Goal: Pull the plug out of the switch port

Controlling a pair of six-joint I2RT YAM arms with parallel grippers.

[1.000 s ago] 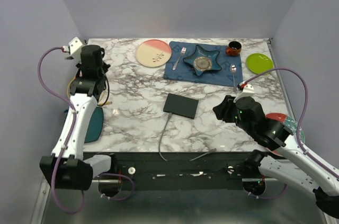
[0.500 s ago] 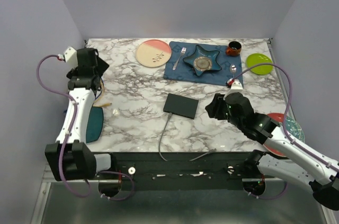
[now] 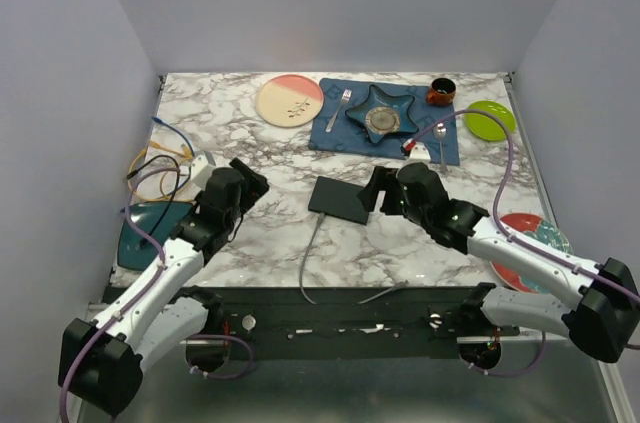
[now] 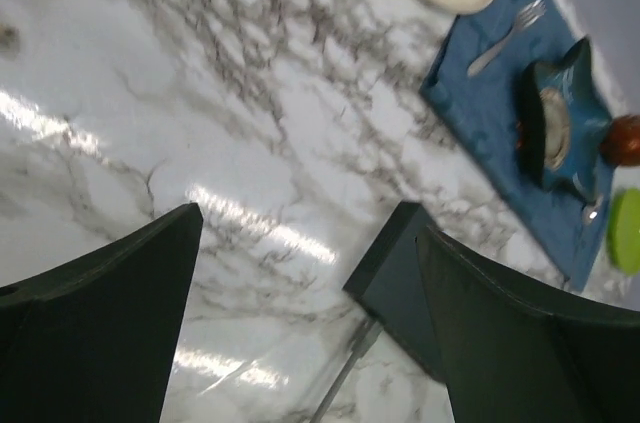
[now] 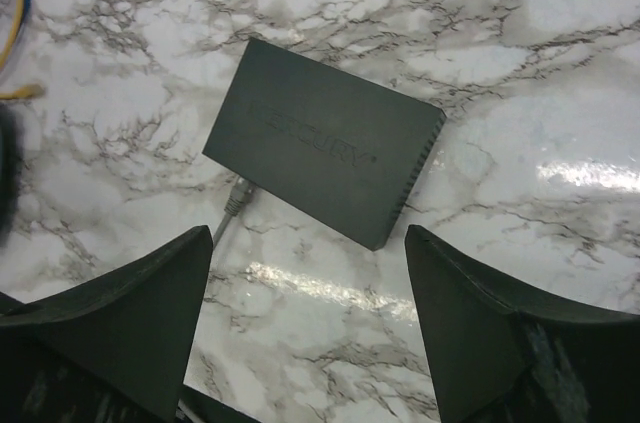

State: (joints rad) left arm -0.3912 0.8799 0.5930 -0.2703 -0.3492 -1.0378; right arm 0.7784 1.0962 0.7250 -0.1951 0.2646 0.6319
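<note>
The switch [image 3: 341,200] is a flat matte-black box lying mid-table. A grey plug [image 3: 321,219] sits in its near-left edge, and its grey cable [image 3: 305,268] runs off toward the table's front. My left gripper [image 3: 252,183] hovers open to the left of the switch and holds nothing. In the left wrist view [image 4: 308,221] the switch's corner [image 4: 395,268] and the plug [image 4: 362,335] lie beside the right finger. My right gripper [image 3: 374,193] hovers open at the switch's right edge. In the right wrist view [image 5: 308,233] the switch [image 5: 325,138] and plug [image 5: 237,195] lie just beyond the empty fingers.
At the back lie a pink plate [image 3: 290,100] and a blue placemat [image 3: 333,133] with a star dish [image 3: 383,113], fork [image 3: 342,107] and spoon [image 3: 441,137]. A red cup [image 3: 440,92] and green plate [image 3: 489,119] are back right. Coloured cables [image 3: 160,155] and a teal plate [image 3: 140,235] lie left.
The left arm has swung from the far left corner down toward the switch and its gripper has opened. The right gripper has moved left to the switch's edge and opened wider.
</note>
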